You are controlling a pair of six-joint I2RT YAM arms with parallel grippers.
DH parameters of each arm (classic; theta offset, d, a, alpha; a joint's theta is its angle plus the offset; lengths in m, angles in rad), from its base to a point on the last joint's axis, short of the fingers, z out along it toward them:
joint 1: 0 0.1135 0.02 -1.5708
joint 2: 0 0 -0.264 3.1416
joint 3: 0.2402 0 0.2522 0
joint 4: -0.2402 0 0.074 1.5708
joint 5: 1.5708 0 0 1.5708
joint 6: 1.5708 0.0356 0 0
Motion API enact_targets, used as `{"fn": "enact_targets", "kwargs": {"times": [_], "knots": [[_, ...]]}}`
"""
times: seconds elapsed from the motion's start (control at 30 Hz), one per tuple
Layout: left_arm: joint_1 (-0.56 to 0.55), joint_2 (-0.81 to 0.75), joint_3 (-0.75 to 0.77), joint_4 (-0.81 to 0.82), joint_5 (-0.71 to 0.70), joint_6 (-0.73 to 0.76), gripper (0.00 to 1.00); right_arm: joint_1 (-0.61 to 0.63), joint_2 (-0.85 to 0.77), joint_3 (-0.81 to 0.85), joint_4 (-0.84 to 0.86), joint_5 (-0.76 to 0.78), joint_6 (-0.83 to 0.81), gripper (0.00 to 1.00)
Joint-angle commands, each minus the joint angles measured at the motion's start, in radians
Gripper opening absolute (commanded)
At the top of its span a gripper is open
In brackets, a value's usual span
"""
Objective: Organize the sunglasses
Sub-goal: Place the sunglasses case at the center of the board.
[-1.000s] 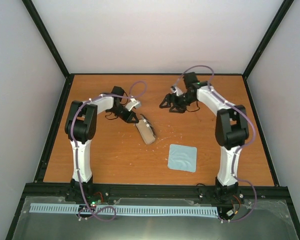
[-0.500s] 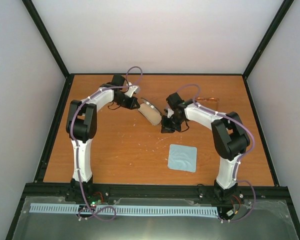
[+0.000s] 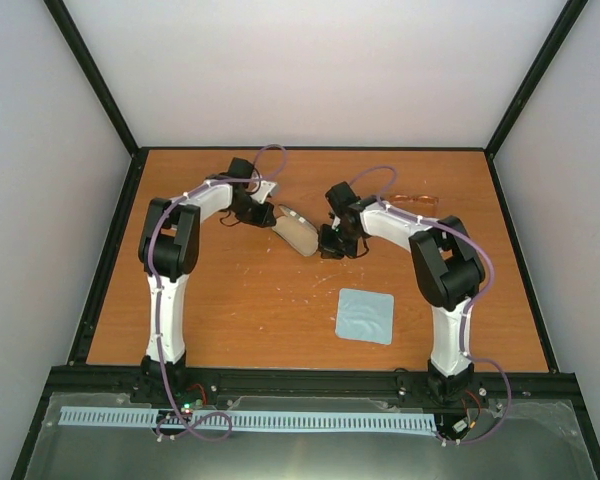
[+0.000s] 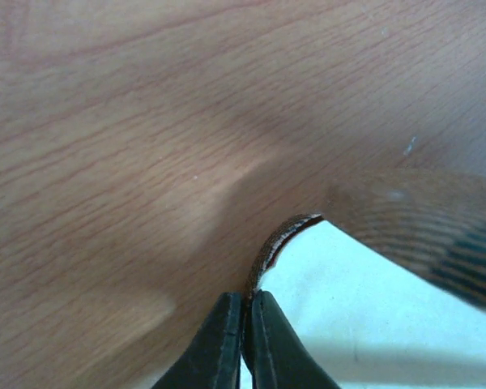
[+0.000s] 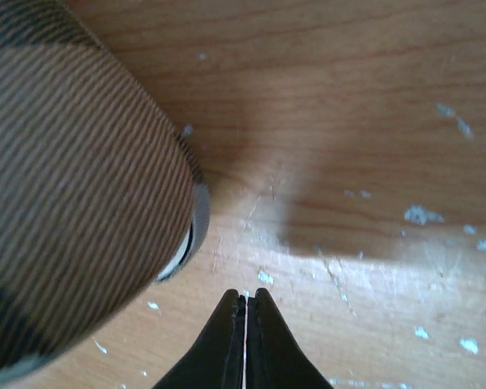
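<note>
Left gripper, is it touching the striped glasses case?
Touching. The left wrist view shows the left gripper pinching the case's rim between its shut fingertips.

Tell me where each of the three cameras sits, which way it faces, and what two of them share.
Top external: fixed above and behind the arm bases, looking down at the table; both arms show, with the case, sunglasses and cloth.
Left wrist: on the left arm, looking along the left tool, shut on the case's rim.
Right wrist: on the right arm, looking down past the right tool, shut on nothing, beside the case's striped outside.
Shared: all three views show the case.
</note>
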State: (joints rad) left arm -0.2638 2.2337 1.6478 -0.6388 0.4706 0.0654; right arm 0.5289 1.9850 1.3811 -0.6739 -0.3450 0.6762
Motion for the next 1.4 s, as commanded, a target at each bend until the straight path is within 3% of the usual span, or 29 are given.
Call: {"fn": "enact_targets", "kwargs": {"times": [0.0,0.77,0.97,1.37], "knots": [[-0.024,-0.015,-0.015,0.016,-0.033,-0.008,0.10,0.005,0.050,0.051,0.006,0.034,0.016,0.03],[-0.095,-0.141,-0.183,0.025,-0.108,0.023,0.22,-0.019,0.240,0.308,-0.124,0.147,-0.072,0.03],[-0.095,-0.159,-0.193,0.012,-0.124,0.031,0.36,-0.030,0.251,0.307,-0.125,0.152,-0.084,0.03],[-0.095,-0.238,-0.218,0.014,-0.201,0.043,0.52,-0.032,0.151,0.208,-0.169,0.241,-0.103,0.04]]}}
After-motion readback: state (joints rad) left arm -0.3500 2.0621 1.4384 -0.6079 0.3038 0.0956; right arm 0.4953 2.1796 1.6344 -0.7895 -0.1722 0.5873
